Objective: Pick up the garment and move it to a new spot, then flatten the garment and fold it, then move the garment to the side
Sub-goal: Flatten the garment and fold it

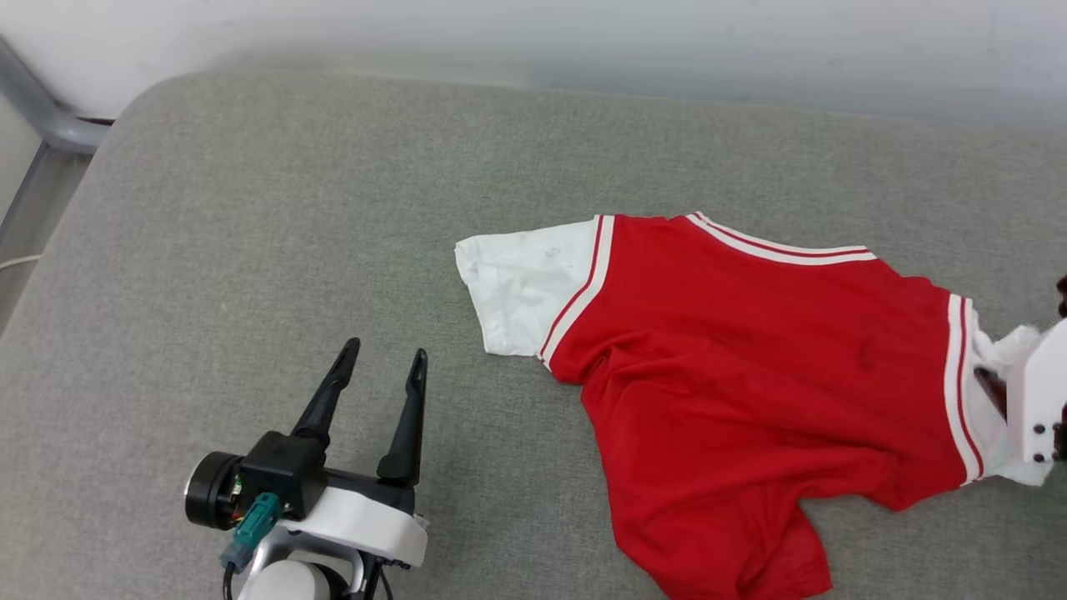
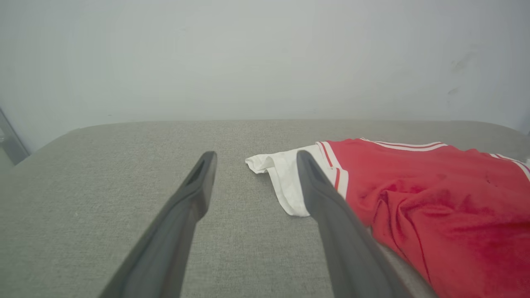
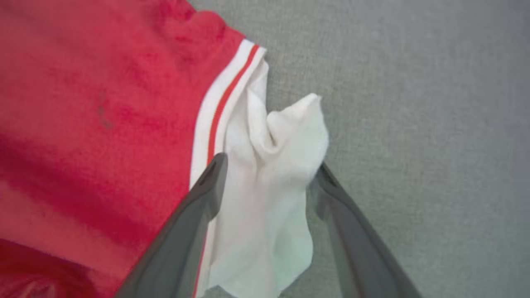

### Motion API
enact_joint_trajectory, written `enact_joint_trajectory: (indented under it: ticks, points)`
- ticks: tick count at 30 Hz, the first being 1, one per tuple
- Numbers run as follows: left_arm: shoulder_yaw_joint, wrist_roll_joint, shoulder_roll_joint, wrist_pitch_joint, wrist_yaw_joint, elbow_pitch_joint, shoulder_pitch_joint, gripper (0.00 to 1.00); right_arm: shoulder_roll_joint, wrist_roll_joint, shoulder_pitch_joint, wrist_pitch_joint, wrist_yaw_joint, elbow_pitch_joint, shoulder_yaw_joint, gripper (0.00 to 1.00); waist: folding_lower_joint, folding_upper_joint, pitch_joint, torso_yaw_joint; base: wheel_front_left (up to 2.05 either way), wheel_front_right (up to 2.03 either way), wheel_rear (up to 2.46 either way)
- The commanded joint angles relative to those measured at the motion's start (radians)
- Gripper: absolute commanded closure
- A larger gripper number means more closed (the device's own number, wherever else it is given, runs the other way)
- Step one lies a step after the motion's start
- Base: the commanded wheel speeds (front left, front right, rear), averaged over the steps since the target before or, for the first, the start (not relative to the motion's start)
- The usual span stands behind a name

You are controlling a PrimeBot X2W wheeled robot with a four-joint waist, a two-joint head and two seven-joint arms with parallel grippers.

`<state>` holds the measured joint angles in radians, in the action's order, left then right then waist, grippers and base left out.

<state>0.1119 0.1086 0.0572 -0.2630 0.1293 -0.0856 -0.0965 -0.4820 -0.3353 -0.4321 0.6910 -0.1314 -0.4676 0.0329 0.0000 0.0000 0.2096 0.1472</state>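
Left gripper [image 1: 387, 348]: fingers wide, empty; the garment [image 1: 750, 350] has its white sleeve [image 2: 281, 174] just past the right fingertip. Right gripper [image 3: 270, 164]: fingers wide, straddling the bunched sleeve [image 3: 290, 132].

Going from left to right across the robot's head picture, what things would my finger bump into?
Grey rail → left hand → garment's flat white sleeve → red body → bunched white sleeve.

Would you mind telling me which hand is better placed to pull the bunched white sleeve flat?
The right hand: its open fingers straddle the bunched sleeve of the garment. The left hand sits open over bare cushion, apart from the garment.
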Motion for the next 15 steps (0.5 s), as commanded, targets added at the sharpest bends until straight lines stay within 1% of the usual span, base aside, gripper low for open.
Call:
enact_joint_trajectory:
  ticks: [1,7,12,15]
  points:
    - [-0.007,0.002,0.005,-0.003,0.001,0.001,-0.006,0.00,-0.006,0.002,-0.012,-0.056,0.001,0.034,0.009,0.00,0.0000,0.0000,-0.019,-0.017,0.00,0.00,0.00]
    - [-0.031,0.006,0.012,-0.003,0.001,0.008,0.014,0.00,0.004,-0.027,0.044,-0.314,0.001,0.165,0.015,0.00,0.0000,0.0000,-0.065,-0.065,0.00,0.00,0.00]
    - [-0.049,0.016,0.013,-0.003,0.002,0.024,0.029,0.00,0.075,-0.035,0.130,-0.489,0.001,0.266,-0.033,0.00,0.0000,0.0000,-0.094,-0.094,0.00,0.00,0.00]
    - [-0.057,0.019,0.011,-0.003,0.002,0.035,0.033,0.00,0.146,-0.012,0.198,-0.580,0.001,0.329,-0.076,0.00,0.0000,0.0000,-0.100,-0.104,0.00,0.00,0.00]
